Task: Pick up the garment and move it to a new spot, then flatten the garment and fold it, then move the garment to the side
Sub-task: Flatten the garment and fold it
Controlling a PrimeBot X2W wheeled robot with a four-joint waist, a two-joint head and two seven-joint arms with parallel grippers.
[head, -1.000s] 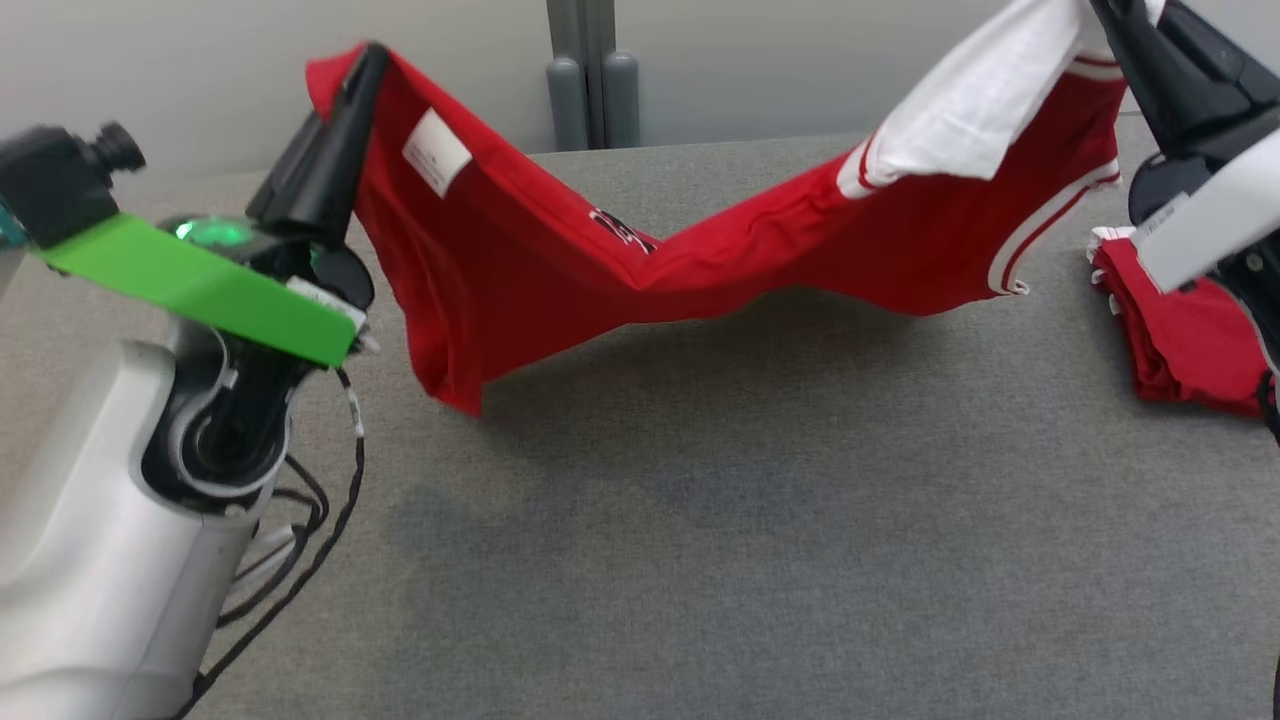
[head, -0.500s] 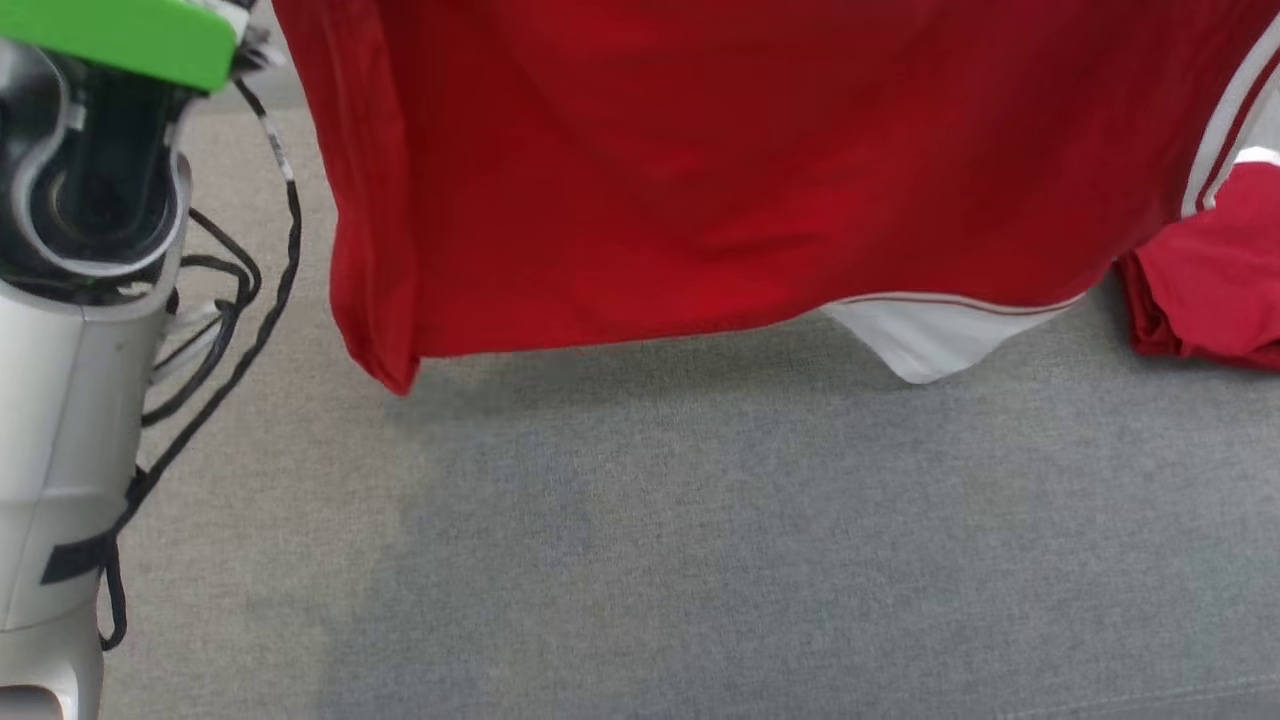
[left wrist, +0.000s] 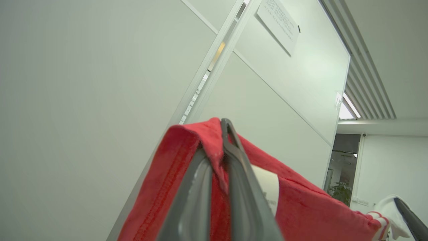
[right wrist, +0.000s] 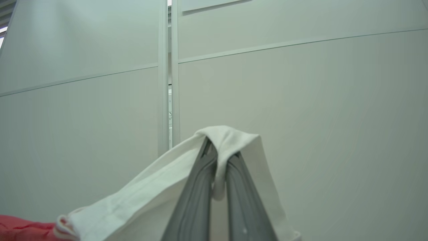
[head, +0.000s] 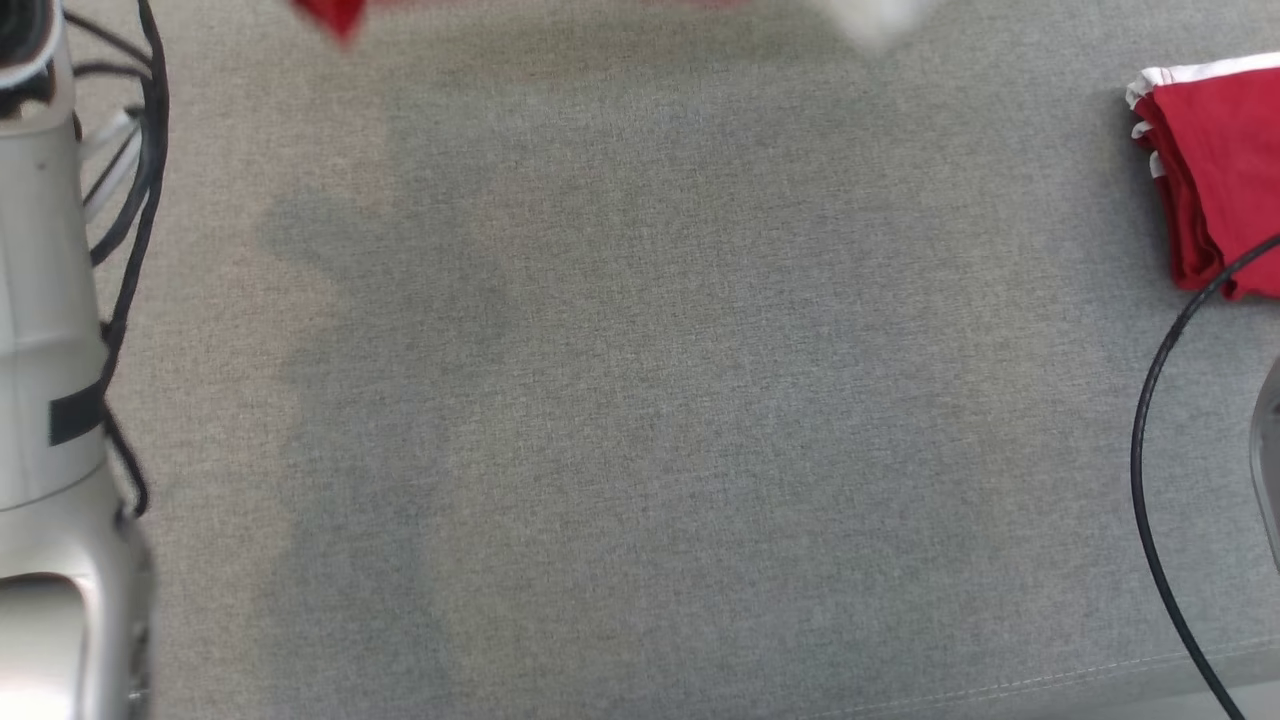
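Two thin pinches are all that hold the garment in the air. Your left gripper is closed on a fold of its red edge beside the white label, and your right gripper is closed on a small tuck of its white part, with cloth draped over the tips. Neither bite looks deep, so a jerk, or spreading your arms until the cloth goes taut, could pull one end free and drop that side in a heap. In the head view you have just its lowest bits, a red corner and a blurred white one at the top edge, hanging above the table and apart from it. Most of the cloth is out of sight there, so you would be lowering half blind, and I judge it may land creased or doubled under itself. Watch your right side: a folded red pile lies on the table there, and drifting that way could lay the garment over it or drag it. The black cable looping near the pile could also snag a hanging edge.
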